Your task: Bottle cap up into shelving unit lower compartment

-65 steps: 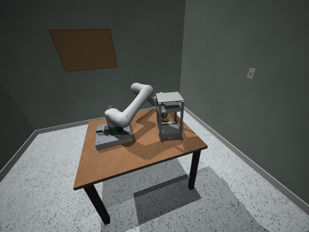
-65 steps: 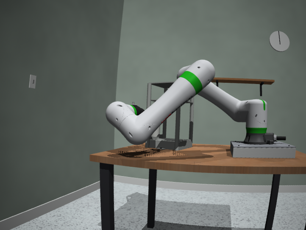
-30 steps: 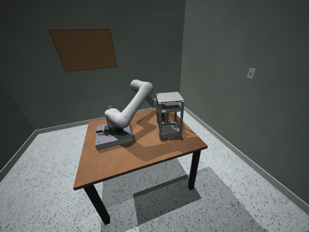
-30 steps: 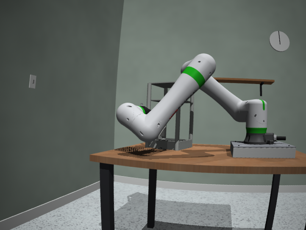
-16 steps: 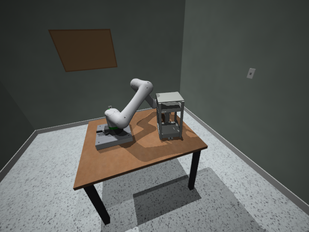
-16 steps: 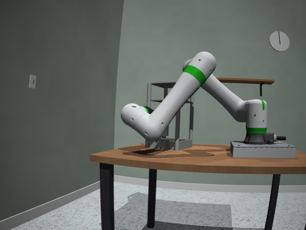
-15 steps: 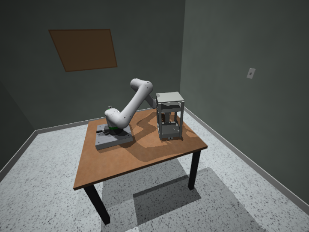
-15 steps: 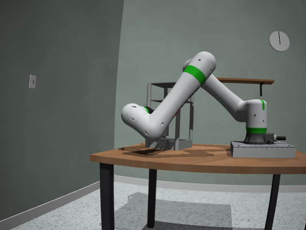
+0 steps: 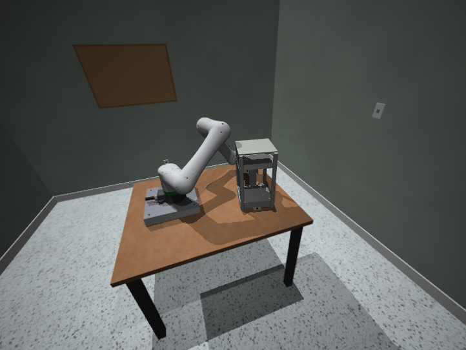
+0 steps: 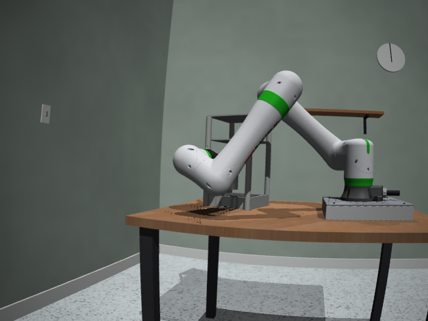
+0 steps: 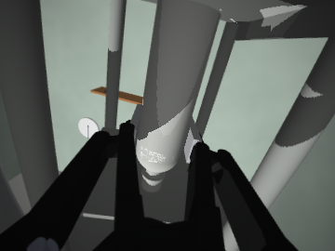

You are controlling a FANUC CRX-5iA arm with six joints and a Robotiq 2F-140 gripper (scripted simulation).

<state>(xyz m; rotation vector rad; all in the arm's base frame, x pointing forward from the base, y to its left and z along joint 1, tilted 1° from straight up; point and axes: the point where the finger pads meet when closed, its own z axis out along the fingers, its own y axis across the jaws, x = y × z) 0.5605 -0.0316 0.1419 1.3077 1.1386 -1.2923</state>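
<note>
My gripper point(image 11: 162, 118) is shut on the grey bottle point(image 11: 179, 70), its two black fingers pressed against the bottle's sides near one end. In the wrist view the bottle stands among the grey posts of the shelving unit point(image 9: 255, 146) point(image 10: 208, 131). In the top view the arm reaches into the unit from its far side. The bottle point(image 9: 252, 176) shows dimly inside the lower compartment, above its floor point(image 9: 259, 195). I cannot tell whether its base touches the floor. In the exterior view the forearm hides the gripper and the bottle.
The unit stands on the brown table point(image 9: 210, 241) point(image 10: 276, 228) near its right edge. The robot's grey base plate point(image 9: 171, 210) point(image 10: 368, 208) is on the table's left part. A wall shelf point(image 10: 344, 112) point(image 11: 116, 96) and a round clock point(image 10: 390, 57) hang behind.
</note>
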